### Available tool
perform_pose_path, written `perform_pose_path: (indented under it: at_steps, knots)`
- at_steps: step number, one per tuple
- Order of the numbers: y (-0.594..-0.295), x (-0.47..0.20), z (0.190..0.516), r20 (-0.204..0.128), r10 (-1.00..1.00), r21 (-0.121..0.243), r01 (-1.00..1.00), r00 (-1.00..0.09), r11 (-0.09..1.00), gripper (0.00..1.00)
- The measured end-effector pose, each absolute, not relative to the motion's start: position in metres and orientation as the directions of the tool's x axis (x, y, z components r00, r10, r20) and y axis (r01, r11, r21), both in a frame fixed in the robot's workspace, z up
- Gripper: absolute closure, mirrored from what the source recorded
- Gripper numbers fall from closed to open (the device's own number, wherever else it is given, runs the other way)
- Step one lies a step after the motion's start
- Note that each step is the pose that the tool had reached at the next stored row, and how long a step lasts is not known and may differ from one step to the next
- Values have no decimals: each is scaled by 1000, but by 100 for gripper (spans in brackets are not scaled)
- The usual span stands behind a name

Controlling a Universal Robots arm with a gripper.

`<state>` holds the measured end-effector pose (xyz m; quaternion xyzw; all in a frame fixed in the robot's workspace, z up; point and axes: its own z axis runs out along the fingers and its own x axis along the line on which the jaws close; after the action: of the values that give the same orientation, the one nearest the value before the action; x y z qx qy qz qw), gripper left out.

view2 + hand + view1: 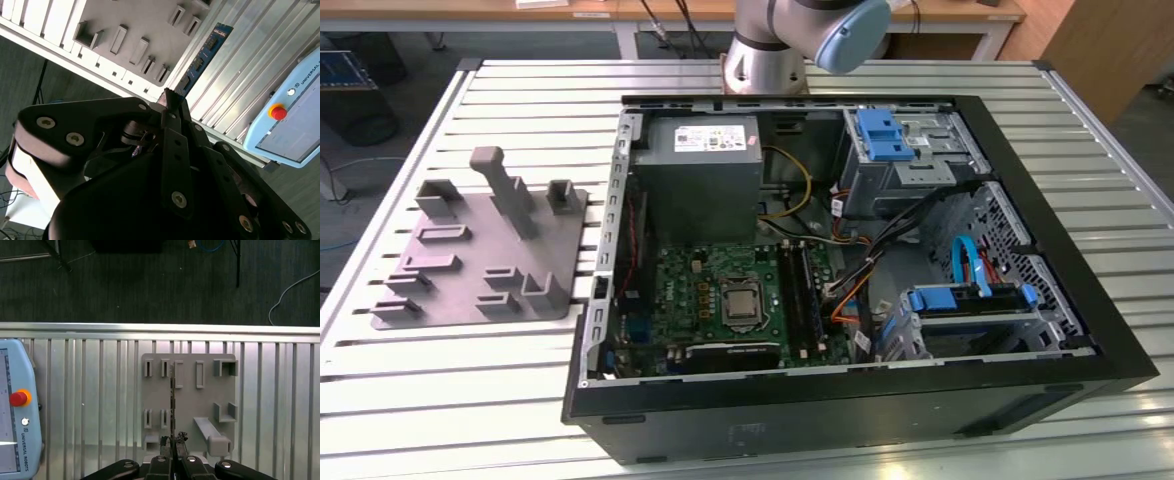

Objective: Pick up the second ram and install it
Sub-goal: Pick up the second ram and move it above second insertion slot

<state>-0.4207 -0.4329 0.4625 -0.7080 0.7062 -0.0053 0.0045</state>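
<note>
**Pincer** [171,100]: fingers pressed together on one end of the second ram [202,57], pinching it. The strip projects straight out from the tips, its chips facing the second wrist view.

**Second ram:** held in the air over the grey fixture [190,390]; seen edge-on in the first wrist view.

**Grey fixture:** lies on the slatted table [100,390], near the table's long edge, with dark floor beyond. Bare slats lie between the fixture and the teach pendant [12,415].

**Open computer case** [854,400]: just beside the fixture, on the exterior view's right.
</note>
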Motion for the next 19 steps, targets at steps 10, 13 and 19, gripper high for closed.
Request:
perform_pose_path:
  at_steps: [10,13,19]
  knots:
    - [-433,-421,476,1,-1000,-14,-1000,2,-2,86]
    - [-433,-421,479,1,-1000,-14,-1000,2,-2,86]
    - [-433,-421,488,1,-1000,-14,-1000,3,-3,86]
